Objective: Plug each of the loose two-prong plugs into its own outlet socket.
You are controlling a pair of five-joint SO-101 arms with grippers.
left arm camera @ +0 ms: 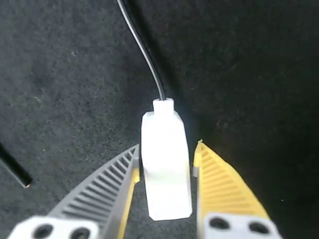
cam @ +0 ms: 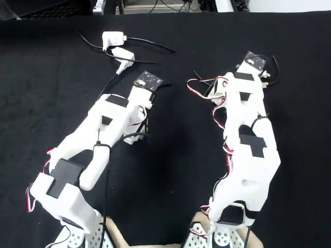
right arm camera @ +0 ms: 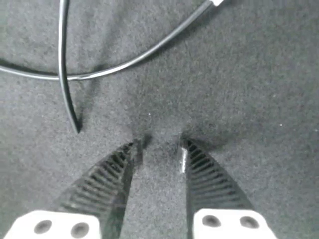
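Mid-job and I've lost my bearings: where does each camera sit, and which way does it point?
High view: fixed above, looking down on the black cloth, white connectors, left arm and right arm.
Left wrist view: on the left wrist, facing the cloth; left gripper clamps a white plug.
Right wrist view: on the right wrist, facing the cloth and black cables; right gripper open.
Shared: black cloth in all.
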